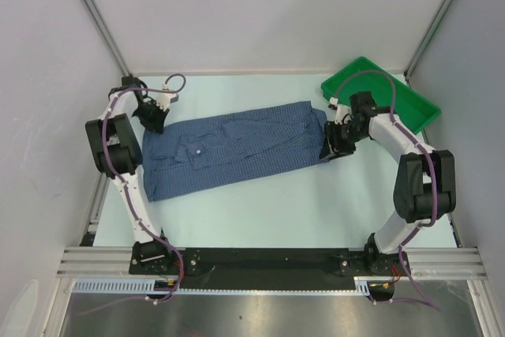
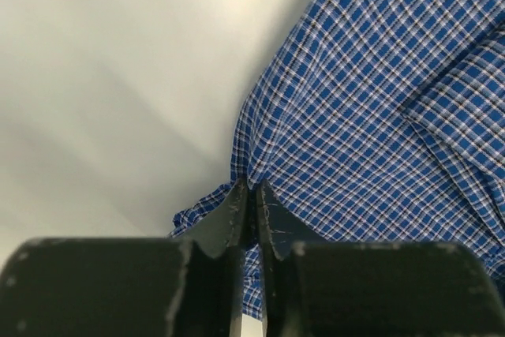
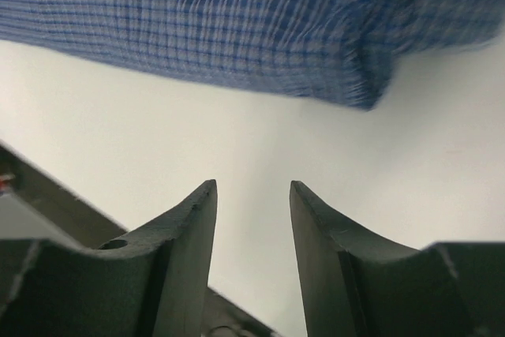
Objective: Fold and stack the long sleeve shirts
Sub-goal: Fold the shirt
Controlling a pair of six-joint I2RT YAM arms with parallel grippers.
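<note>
The blue checked long sleeve shirt (image 1: 237, 147) lies spread across the middle of the table, folded into a long band. My left gripper (image 1: 152, 118) sits at the shirt's far left corner; in the left wrist view (image 2: 251, 187) it is shut on a fold of the shirt's edge (image 2: 237, 155). My right gripper (image 1: 330, 147) is at the shirt's right end, open and empty; in the right wrist view (image 3: 252, 187) it hangs over bare table a little short of the shirt's hem (image 3: 237, 29).
A green plastic tray (image 1: 394, 100) stands at the back right, just behind my right arm. White walls close in the table at the left, back and right. Bare table lies in front of the shirt.
</note>
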